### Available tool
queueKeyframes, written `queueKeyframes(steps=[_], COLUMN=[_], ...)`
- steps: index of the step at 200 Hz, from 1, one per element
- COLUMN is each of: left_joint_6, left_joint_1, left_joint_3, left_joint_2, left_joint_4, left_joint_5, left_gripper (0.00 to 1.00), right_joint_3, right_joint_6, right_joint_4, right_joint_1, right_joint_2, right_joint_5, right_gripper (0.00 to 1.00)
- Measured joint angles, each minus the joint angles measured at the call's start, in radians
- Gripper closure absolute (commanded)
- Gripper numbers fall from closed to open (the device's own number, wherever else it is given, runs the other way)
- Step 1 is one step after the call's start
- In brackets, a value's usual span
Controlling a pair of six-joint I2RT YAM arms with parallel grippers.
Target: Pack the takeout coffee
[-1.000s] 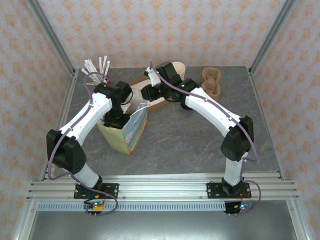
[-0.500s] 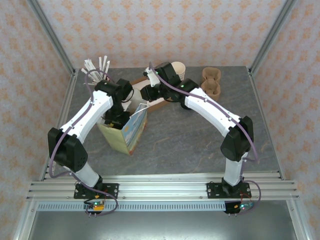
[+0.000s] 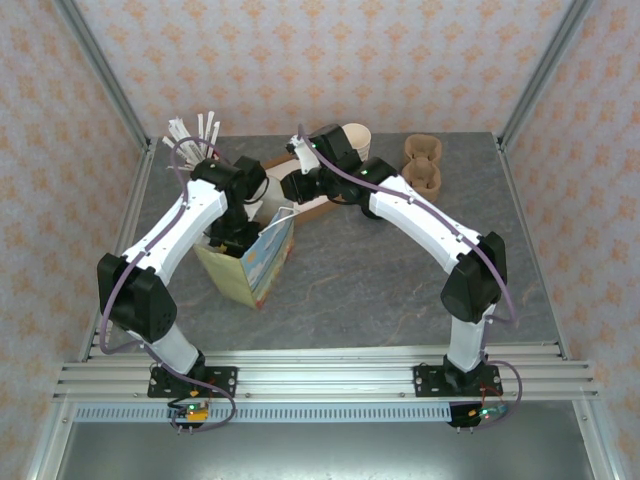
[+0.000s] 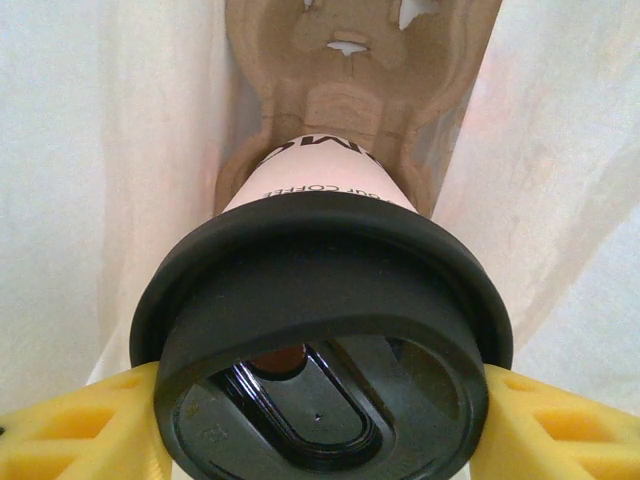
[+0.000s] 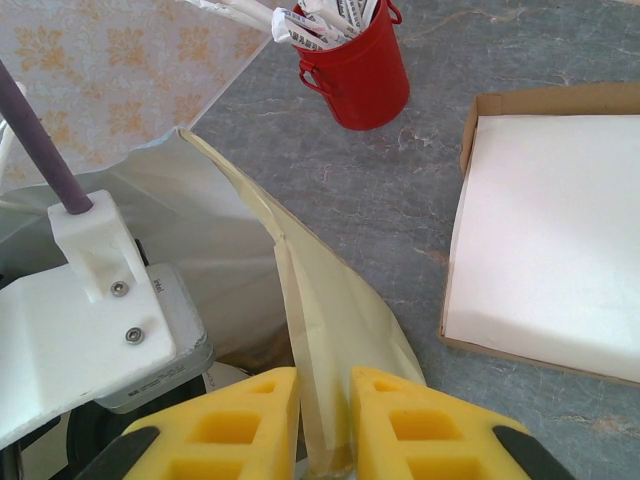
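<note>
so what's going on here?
Left gripper holds the coffee near its lid, down inside the bag, over a cardboard carrier at the bottom. Right gripper pinches the bag's rim to hold it open. Can't tell if the cup is seated in the carrier.

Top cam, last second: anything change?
The left arm barely moved above the paper bag. No grip changed: the left fingers stay clamped on the takeout coffee, the right fingers stay pinched on the bag's rim. The right arm and bag are unmoved.
</note>
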Motion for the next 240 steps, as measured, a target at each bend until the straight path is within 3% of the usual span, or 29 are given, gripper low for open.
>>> queueKeyframes(steps=[240], left_joint_6=[0.001], left_joint_1=[-0.002], left_joint_3=[0.0], left_joint_2=[0.0], left_joint_4=[-0.001], left_joint_5=[-0.005], left_gripper=[0.68], right_joint_3=[0.017], right_joint_6=[0.0], right_joint_4=[-0.007], right_joint_1=[0.002], right_joint_2=[0.013], right_joint_5=[0.004], right_gripper=[0.79])
